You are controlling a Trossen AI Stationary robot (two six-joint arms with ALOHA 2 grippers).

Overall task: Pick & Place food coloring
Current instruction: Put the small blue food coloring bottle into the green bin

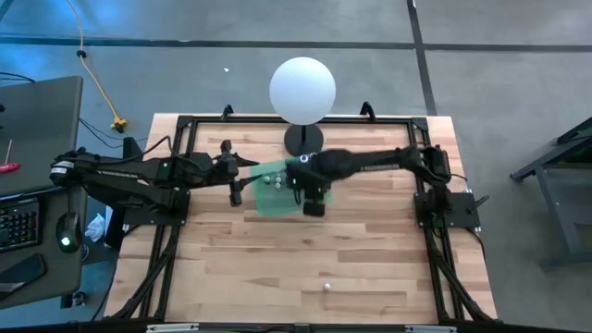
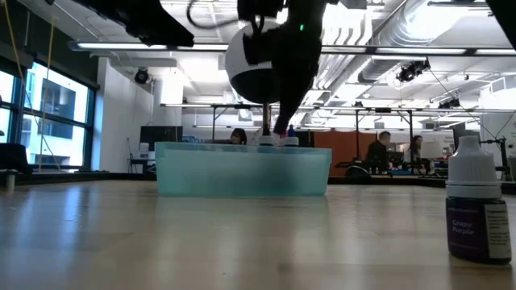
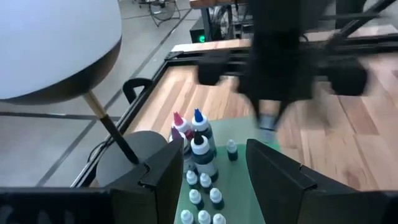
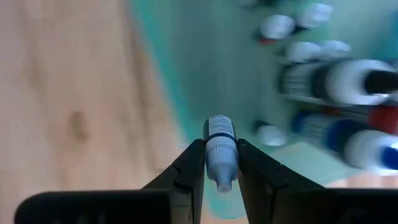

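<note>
Several tiny food coloring bottles (image 3: 200, 155) with white, pink and blue tops stand in a shallow green tray (image 1: 274, 196) in front of the globe lamp. One more bottle (image 2: 477, 209), labelled grape purple, stands alone on the wood near the table's near edge (image 1: 326, 286). My right gripper (image 4: 221, 177) hangs over the tray's right part (image 1: 314, 196) and is shut on one small bottle (image 4: 220, 140). My left gripper (image 3: 214, 180) is open and hovers at the tray's left side (image 1: 237, 182), fingers aimed toward the bottles, touching nothing. My right gripper pinches the bottle by its pale cap end (image 4: 221, 163) between the two fingers, coming from above and pointing down. The bottle stands upright along the fingers, tip up and dark body (image 4: 219, 127) below them, over the tray's edge. Its base does not touch the tray.
The big white globe lamp (image 1: 302, 90) on its dark round base (image 1: 303, 141) stands just beyond the tray's far side. Black frame rails (image 1: 176, 166) run along the table's edges. Bare wood (image 1: 277, 259) lies between the tray and the near edge.
</note>
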